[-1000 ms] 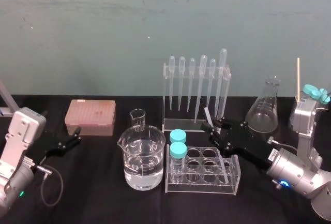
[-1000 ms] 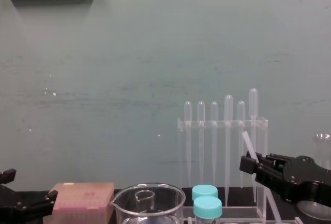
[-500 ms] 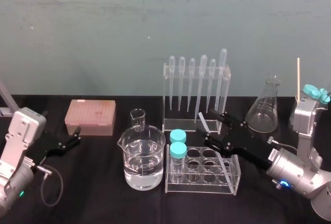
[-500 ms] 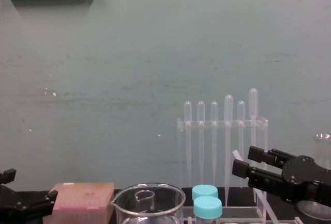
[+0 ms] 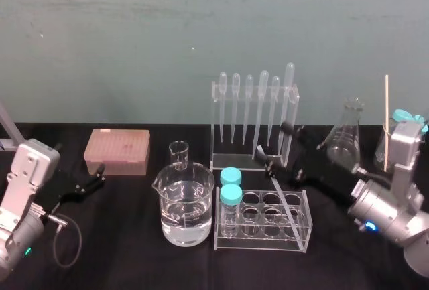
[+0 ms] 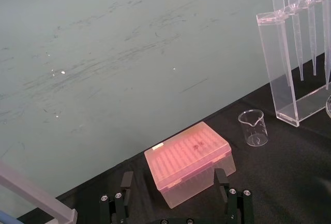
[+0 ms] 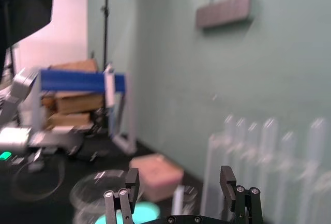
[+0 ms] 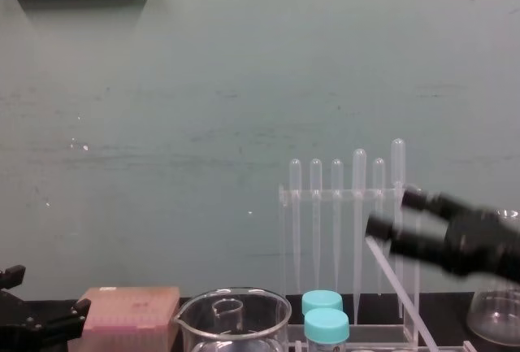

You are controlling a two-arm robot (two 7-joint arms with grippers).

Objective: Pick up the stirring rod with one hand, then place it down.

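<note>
Treat this as the letting-go end of the job, judging by how things lie. Find the stirring rod [image 5: 278,186] propped at a slant in the test tube rack [image 5: 263,242], lower end down at the rack's right end, upper end tipped toward the pipette rack [image 5: 236,164] and free of any grip. See the right claw [image 5: 276,144] spread wide and clamped on nothing, hanging above the tube rack with its lower finger just beside the rod's top; touching or not, hard to tell. Hold those fingers apart and draw back along the arm's own line, up and to the right, never sideways, to avoid knocking the slanted rod out of its well. Mind the pipettes [image 5: 263,106] just behind and the conical flask [image 5: 345,142] near the forearm. Leave the left claw [image 5: 99,175], fingers apart, parked by the pink tip box [image 5: 117,149] on the table's [image 5: 134,263] left.
</note>
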